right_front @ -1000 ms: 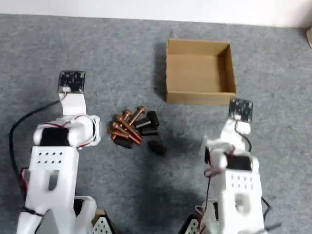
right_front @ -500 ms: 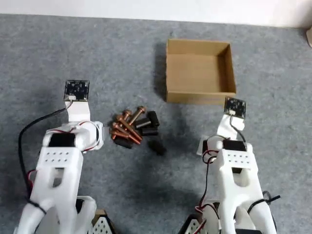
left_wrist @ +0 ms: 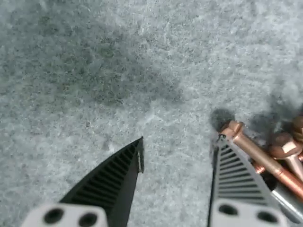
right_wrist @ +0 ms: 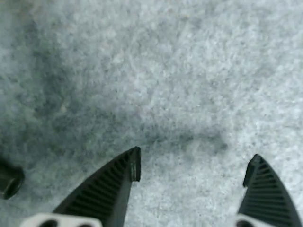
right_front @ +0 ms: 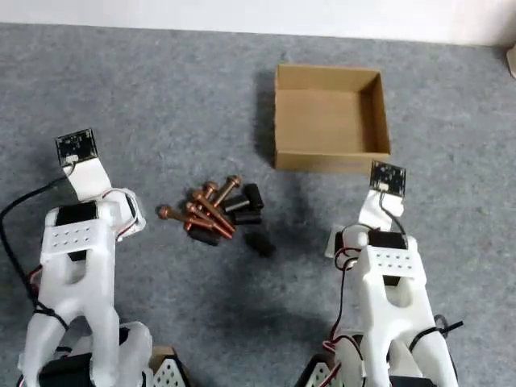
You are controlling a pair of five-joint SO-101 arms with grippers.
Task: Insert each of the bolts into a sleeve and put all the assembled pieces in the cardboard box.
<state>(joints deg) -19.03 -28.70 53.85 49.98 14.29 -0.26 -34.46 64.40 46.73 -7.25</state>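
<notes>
Several copper bolts (right_front: 206, 210) lie in a heap mid-table, mixed with black sleeves (right_front: 246, 216); one sleeve (right_front: 258, 242) sits apart toward the front. One bolt (right_front: 171, 214) sticks out of the heap toward the left arm (right_front: 76, 234). In the left wrist view my left gripper (left_wrist: 181, 139) is open just above the carpet, and one fingertip almost touches that bolt's head (left_wrist: 232, 128). More bolts (left_wrist: 284, 149) lie beyond it. My right gripper (right_wrist: 196, 152) is open over bare carpet, with a sleeve (right_wrist: 9, 179) off to one side. The cardboard box (right_front: 280, 121) stands at the back.
Grey carpet covers the whole table. The right arm (right_front: 387, 266) stands to the right of the heap, in front of the box's front right corner. A white wall edge runs along the back.
The left arm has swung leftward, away from the heap, uncovering a bolt at the heap's left edge. The right arm shifted slightly a second ago and has kept still since.
</notes>
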